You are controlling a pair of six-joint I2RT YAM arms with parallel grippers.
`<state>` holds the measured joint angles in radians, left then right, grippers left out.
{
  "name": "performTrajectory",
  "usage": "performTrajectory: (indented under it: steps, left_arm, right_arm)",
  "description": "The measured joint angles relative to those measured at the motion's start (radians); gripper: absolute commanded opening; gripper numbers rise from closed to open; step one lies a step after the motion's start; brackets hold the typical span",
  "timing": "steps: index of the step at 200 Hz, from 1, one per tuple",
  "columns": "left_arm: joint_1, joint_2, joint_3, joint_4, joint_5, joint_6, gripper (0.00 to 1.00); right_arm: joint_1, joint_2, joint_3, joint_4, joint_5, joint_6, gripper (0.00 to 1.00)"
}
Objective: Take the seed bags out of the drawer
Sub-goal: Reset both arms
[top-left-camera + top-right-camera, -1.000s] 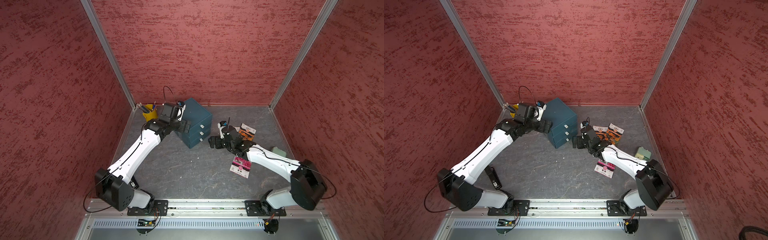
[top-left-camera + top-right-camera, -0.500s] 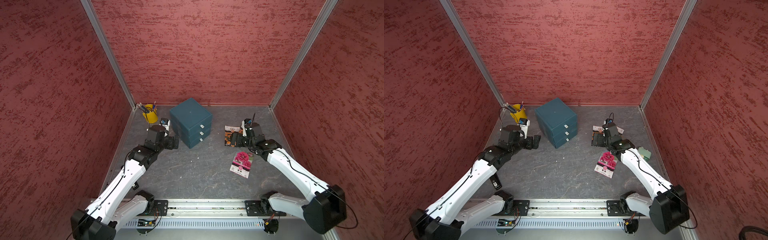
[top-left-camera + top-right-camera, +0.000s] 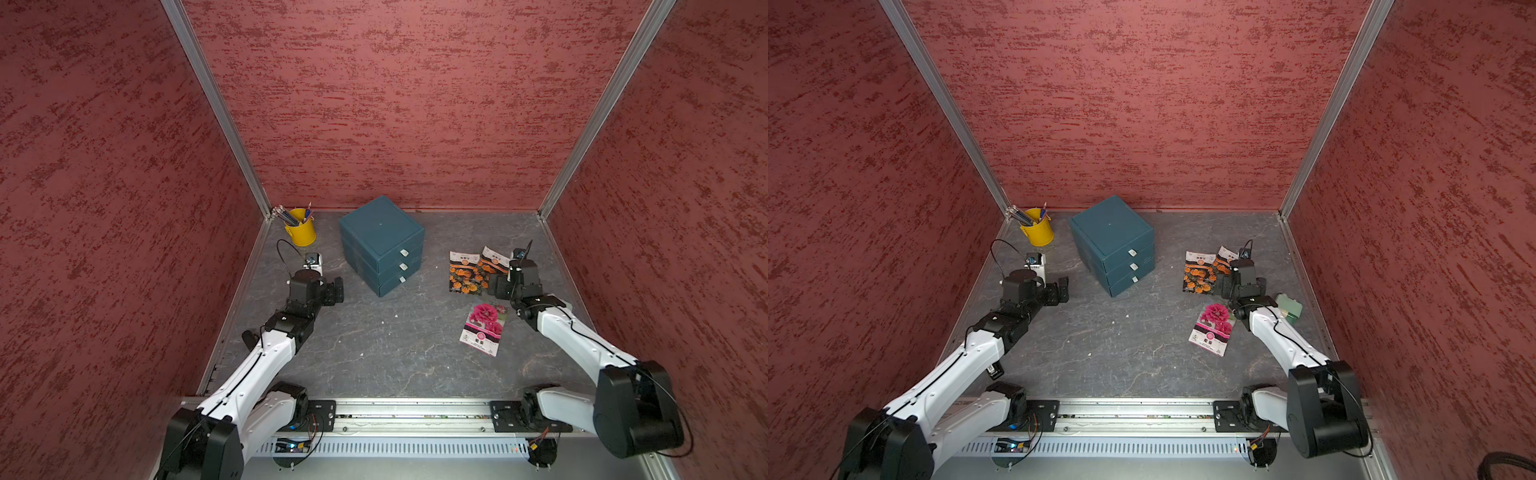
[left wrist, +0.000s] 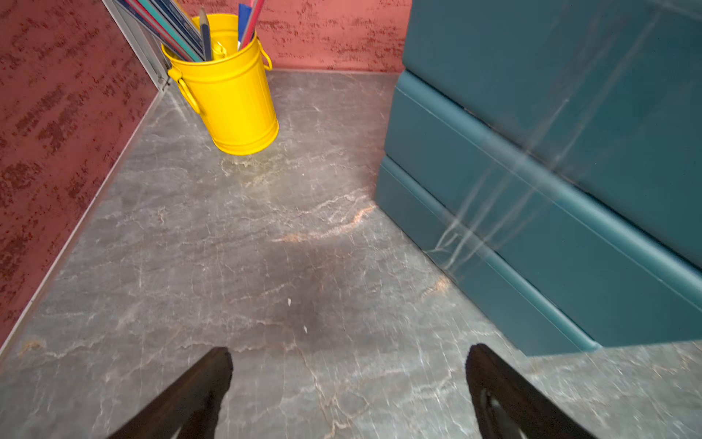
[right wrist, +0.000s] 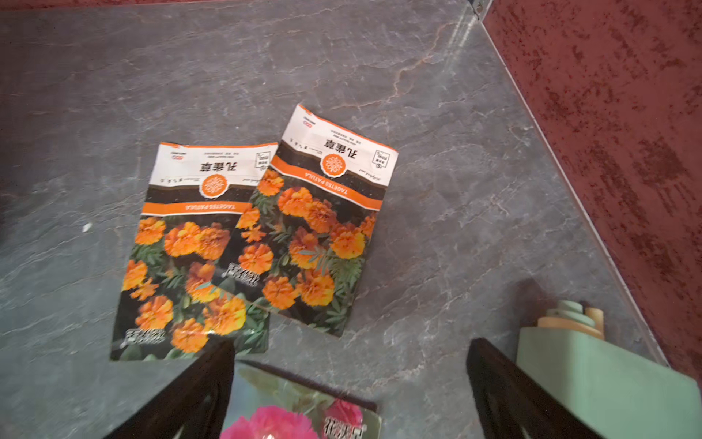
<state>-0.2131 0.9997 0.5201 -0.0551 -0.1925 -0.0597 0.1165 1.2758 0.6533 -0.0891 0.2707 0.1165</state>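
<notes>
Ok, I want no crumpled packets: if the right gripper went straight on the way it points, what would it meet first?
Probably the flat glossy orange-flower seed packet overlapping its twin, ahead of the open right gripper; depth is unclear, so maybe the grey tabletop first.

Mottled red walls (image 3: 395, 104) enclose a grey, marble-veined floor (image 3: 386, 345).

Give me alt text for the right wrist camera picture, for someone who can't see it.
Two orange-flower seed bags lie overlapping on the grey table. A pink-flower seed bag shows beneath the open right tool, with a pale green object by the red wall.
</notes>
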Motion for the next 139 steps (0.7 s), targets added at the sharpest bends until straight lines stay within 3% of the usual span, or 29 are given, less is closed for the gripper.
performTrajectory:
  steps: [33, 86, 139]
  left_arm:
    - [0.092, 0.085, -0.032, 0.178, 0.020, 0.039, 1.00]
    - [0.256, 0.256, -0.076, 0.482, 0.150, 0.057, 1.00]
    - [0.275, 0.443, -0.129, 0.761, 0.238, 0.049, 1.00]
  right_arm:
    - [-0.016, 0.109, -0.002, 0.214, -0.001, -0.040, 0.99]
    - [-0.030, 0.230, -0.045, 0.510, -0.013, -0.092, 0.99]
    - [-0.069, 0.251, -0.163, 0.705, -0.111, -0.107, 0.99]
